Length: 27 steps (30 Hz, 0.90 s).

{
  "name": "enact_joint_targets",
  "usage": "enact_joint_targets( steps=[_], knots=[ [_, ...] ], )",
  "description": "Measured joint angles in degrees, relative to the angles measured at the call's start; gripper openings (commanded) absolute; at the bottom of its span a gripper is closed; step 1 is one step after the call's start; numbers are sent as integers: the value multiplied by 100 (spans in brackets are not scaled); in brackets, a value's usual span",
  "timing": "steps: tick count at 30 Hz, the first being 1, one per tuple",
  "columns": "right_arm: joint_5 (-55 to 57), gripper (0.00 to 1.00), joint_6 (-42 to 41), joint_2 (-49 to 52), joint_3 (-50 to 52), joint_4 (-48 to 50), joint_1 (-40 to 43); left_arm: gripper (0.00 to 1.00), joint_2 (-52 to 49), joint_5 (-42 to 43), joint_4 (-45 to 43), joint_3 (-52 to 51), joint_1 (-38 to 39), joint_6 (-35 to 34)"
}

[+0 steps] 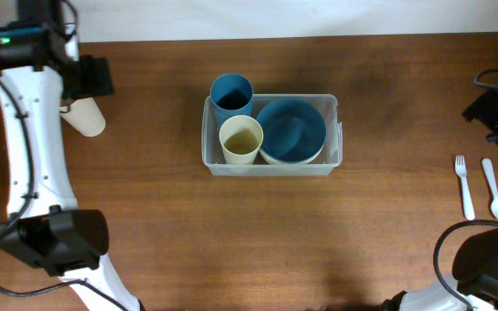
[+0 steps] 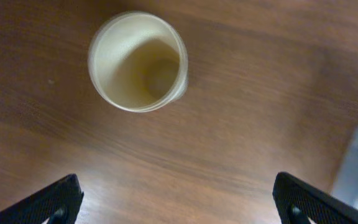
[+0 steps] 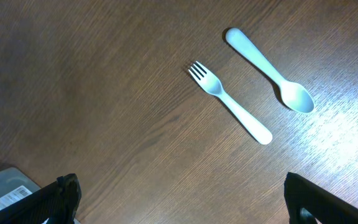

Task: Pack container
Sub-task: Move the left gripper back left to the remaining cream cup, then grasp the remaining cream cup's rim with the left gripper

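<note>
The container (image 1: 271,169) is crowded by a blue cup (image 1: 231,93), a cream cup (image 1: 241,138) and a bowl (image 1: 291,130) (little room inside); open table (image 1: 162,233) is left around it.

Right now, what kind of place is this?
Probably a robot test bench, not a kitchen: a wooden table, the white left arm over it, and plastic tableware staged for packing, a clear container holding cups and a bowl, fork and spoon loose.

Dark brown wood-grain table (image 1: 162,225), soft glare on its surface
</note>
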<state>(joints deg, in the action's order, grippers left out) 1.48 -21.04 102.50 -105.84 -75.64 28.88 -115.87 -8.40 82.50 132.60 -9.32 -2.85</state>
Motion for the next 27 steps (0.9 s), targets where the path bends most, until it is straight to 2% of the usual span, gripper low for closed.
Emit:
enact_joint_targets(
  steps=[12, 27],
  knots=[
    [-2, 99, -2, 0, 0, 0, 0, 100, -184, 560, -356, 7, -297, 643],
    [0, 99, 0, 0, 0, 0, 0, 96, -986, 651, -728, 7, -297, 1091]
  ],
)
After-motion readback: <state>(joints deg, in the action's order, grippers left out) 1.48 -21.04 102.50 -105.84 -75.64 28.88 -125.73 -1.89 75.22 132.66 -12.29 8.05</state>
